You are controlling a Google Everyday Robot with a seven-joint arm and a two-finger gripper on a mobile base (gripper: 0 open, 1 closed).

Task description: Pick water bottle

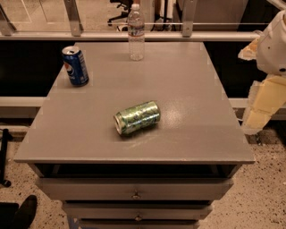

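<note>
Barely begun — the water bottle (136, 32) stands ungrasped at the far edge of the desk (187, 89), the claw (262, 103) well apart off its right side — spread wide.

light: dim, warm, overhead | glare: pale sheen on the desk (192, 103) right of the green can (136, 117) | shadows: soft, short, under the green can and beside the blue can (75, 66); deep black under the desk top | background: brighter floor (44, 13) beyond | tool (261, 107): right edge, beside the desk, washed pale
</note>
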